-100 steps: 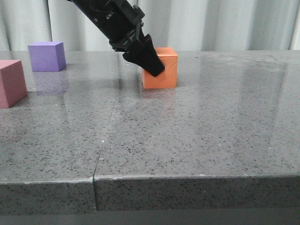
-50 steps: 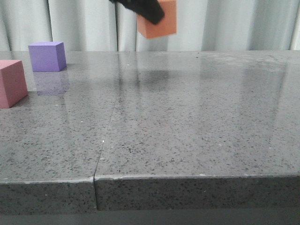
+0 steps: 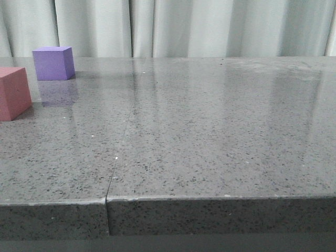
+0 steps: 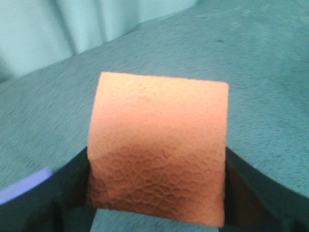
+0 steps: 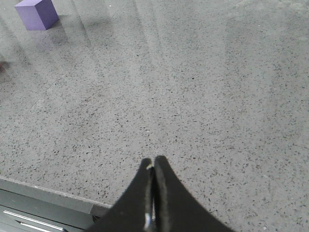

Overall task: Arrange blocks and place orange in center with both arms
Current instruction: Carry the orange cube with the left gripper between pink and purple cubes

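No brand, label or writing can be read on any surface in these views. Three cubes show in all, one of each colour. The orange cube (image 4: 159,150) appears only in the left wrist view, where it fills the middle of the picture, clamped between the two dark fingers (image 4: 72,193) of the left gripper (image 4: 157,203); its near face carries a honeycomb-like dented texture, lit at one end and shaded toward the fingers. It is held clear of the grey table (image 4: 270,72), which lies below and behind it. The front view shows neither this cube nor either arm.

The purple cube (image 3: 53,63) stands at the far left of the speckled grey table (image 3: 210,136), with the pink cube (image 3: 14,93) nearer the camera and just beside the left border, which cuts part of it off. The two are close but apart, each with a faint reflection in the polished top. A thin seam runs through the tabletop from the front edge toward the back.

In the right wrist view the right gripper (image 5: 153,169) has its two narrow black fingers pressed together with only a hairline between them, holding nothing, above bare stone near the table's front edge. The purple cube (image 5: 37,13) sits far off in that picture's corner (a sliver of reddish colour at the border is too small to identify). A blurred lilac streak at the left wrist view's edge is likewise hard to make out.
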{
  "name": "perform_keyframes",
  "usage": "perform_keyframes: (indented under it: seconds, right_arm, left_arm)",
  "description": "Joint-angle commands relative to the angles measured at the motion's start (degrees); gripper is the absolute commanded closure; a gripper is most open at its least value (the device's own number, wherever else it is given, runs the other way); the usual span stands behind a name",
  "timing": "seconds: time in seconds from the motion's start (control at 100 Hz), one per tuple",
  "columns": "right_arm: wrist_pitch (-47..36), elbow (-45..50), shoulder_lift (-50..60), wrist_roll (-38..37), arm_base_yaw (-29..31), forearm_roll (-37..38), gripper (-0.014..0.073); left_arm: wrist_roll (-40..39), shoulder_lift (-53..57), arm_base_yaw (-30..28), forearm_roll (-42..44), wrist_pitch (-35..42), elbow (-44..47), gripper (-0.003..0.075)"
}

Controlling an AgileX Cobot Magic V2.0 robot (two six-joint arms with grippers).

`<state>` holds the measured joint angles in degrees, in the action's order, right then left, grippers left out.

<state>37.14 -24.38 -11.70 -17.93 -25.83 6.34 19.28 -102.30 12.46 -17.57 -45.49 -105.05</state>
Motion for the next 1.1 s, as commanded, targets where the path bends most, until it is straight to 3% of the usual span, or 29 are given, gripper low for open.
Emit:
perform_keyframes:
  seconds: [0.0,0.29,0.5,0.7,1.09]
  right_arm:
    - [-4.02,-1.35,-0.48,0.4,0.17,0.96,0.0662]
    - [-4.02,-1.35,-0.48,0.4,0.17,0.96,0.0662]
    - [-4.02,-1.35,-0.48,0.4,0.17,0.96,0.0662]
    - [-4.02,-1.35,-0.48,0.4,0.17,0.96,0.0662]
    - [-4.02,-1.35,-0.48,0.4,0.17,0.96,0.0662]
  left_arm:
    - [-6.17,3.59,-2.44,1.98,-0.58,-1.74,0.0421]
    - [-18.2,3.59,-5.76,15.63,-13.32,-1.64,0.0421]
    - [-27.45,3.59,-5.76,19.59,-16.78,-1.37,0.0422]
    - [-31.05,3.81,-5.21,20.55,-16.11,2.79,0.0422]
    - [-38.96,3.81,-3.61,24.95,-4.79,11.72,0.0426]
